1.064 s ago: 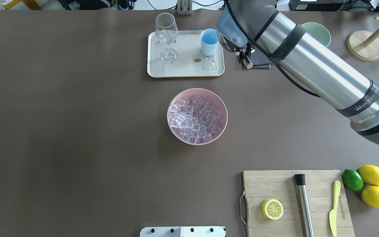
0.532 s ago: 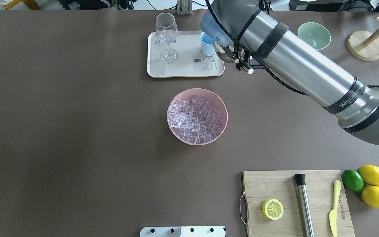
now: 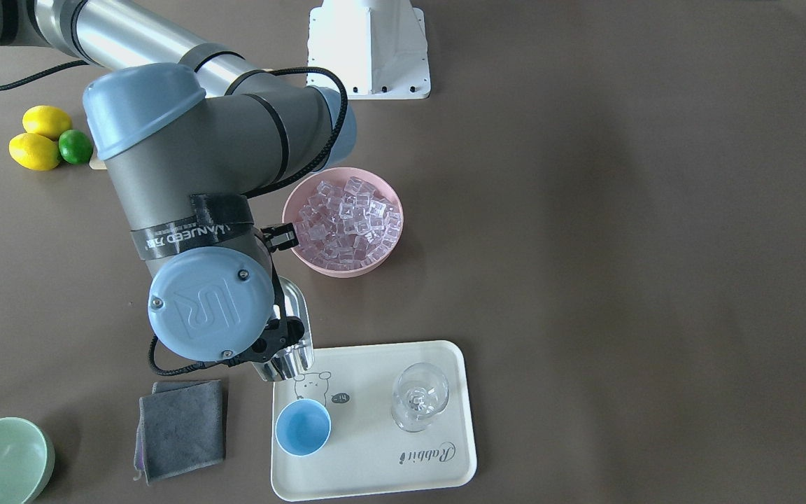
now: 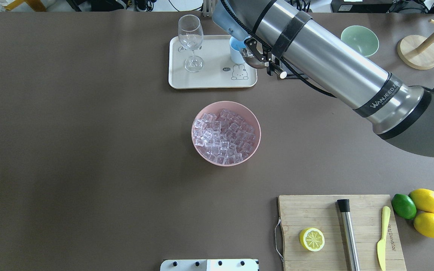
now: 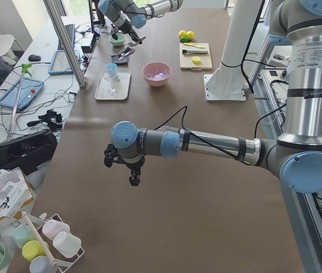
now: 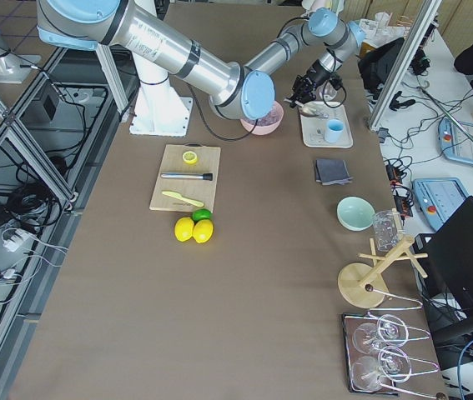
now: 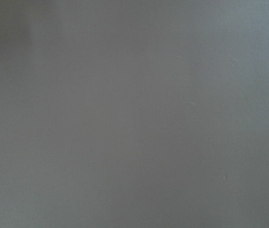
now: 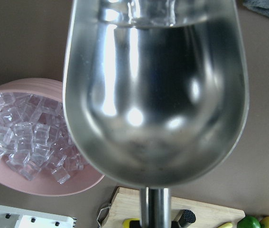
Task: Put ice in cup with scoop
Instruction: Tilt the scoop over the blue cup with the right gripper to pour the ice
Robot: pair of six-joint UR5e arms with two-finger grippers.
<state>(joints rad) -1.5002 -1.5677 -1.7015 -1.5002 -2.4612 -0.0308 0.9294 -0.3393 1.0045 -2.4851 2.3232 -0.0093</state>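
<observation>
My right arm [image 3: 186,168]: silver tubes, dark grey joints, pale blue caps [image 3: 210,315], one embossed UR, screwed. Black WANJEED band [image 3: 189,234]. Black cable [image 3: 312,68] alongside. Right tool [image 3: 283,343] black. My left arm [image 5: 206,145] alike.

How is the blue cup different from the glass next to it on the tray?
The cup is blue and you cannot see through it; the glass is clear. The glass stands on a thin stem with a round foot; the cup has no stem. The glass is taller than the cup. Both stand upright and empty on the tray.
</observation>
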